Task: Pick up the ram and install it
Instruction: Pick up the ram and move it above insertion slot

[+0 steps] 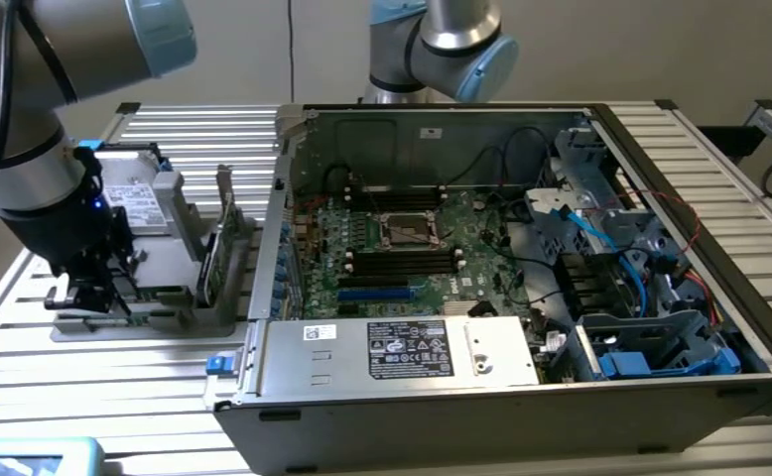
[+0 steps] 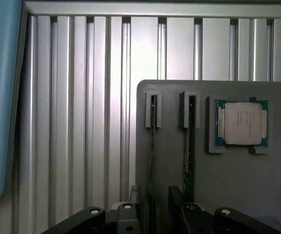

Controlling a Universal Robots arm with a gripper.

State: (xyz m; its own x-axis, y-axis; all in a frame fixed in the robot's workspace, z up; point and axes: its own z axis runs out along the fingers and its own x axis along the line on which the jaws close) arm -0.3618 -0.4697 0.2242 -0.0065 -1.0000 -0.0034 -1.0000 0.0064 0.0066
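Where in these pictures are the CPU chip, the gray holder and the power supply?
CPU chip (image 2: 241,123): wrist view, middle of its silver lid.
gray holder (image 2: 257,195): wrist view, bare top surface.
power supply (image 1: 406,349): exterior view, its printed label.

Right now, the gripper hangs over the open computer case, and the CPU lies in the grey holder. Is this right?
Not quite. The exterior view shows the gripper over the grey holder, beside the open computer case; the CPU does lie in that holder.
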